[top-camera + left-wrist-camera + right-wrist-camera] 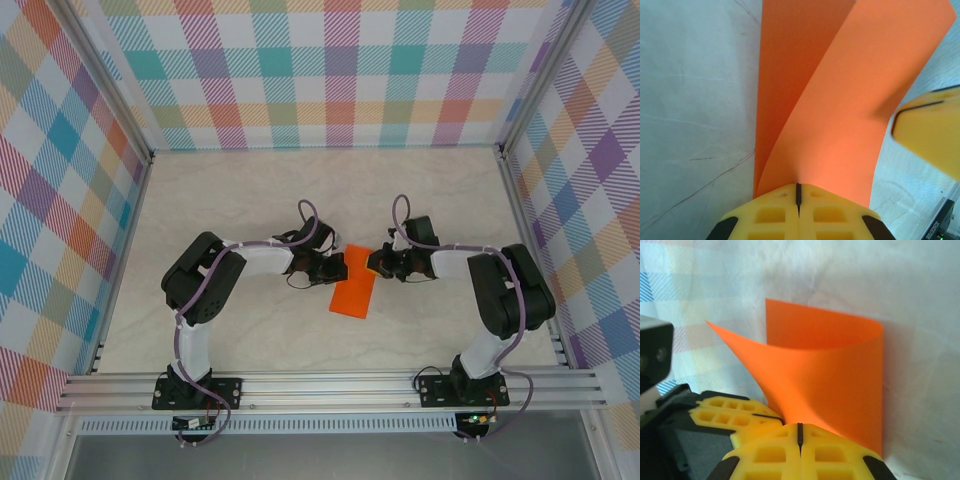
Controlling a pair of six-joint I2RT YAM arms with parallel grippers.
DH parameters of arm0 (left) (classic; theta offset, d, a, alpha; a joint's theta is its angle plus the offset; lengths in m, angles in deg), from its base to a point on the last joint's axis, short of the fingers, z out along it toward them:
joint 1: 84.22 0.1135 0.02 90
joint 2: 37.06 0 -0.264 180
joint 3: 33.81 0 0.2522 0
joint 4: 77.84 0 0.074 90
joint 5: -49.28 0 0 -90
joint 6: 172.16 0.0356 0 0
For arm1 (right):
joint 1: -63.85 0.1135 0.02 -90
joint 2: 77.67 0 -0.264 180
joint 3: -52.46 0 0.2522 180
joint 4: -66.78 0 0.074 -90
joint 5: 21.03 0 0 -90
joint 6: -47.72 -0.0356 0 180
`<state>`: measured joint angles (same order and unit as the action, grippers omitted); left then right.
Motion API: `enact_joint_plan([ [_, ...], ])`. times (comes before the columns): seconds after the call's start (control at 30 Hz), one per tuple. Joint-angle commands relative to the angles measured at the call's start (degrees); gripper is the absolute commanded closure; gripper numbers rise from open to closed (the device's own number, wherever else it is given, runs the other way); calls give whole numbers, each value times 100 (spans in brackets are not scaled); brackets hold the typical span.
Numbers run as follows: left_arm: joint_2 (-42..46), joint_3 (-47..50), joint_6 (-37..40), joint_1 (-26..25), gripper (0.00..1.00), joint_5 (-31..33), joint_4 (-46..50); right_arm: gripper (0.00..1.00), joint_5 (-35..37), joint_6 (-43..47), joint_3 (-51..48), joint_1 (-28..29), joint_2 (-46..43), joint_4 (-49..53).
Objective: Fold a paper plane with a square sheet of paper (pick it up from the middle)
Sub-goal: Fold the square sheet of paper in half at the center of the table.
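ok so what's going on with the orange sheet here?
Both arms are working the square sheet of paper at the middle of the table. The left claw and the right claw face each other and are each shut on the sheet, pinching it at opposite sides. The paper is bent over on itself in a soft curve, with no sharp crease pressed in yet. Nothing plane-shaped so far.

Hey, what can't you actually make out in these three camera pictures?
- Top external: fingertips of the left gripper and right gripper are too small to show their grip on the square sheet of paper.
- Left wrist: the sheet's far end is cut off by the top edge.
- Right wrist: the curled upper layer hides any crease beneath.
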<state>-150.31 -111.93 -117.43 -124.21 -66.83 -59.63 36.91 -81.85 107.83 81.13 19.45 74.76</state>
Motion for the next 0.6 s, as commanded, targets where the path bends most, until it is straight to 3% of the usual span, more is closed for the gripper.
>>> enact_joint_plan([
  [0.0, -497, 327, 117, -73, 100, 642, 1047, 100, -133, 131, 169, -58, 291, 1],
  [0.23, -478, 356, 128, -79, 100, 660, 1051, 100, 61, 135, 117, -84, 670, 0],
  [0.57, -452, 344, 169, -79, 100, 659, 1096, 100, -21, 263, 708, -148, 204, 576],
])
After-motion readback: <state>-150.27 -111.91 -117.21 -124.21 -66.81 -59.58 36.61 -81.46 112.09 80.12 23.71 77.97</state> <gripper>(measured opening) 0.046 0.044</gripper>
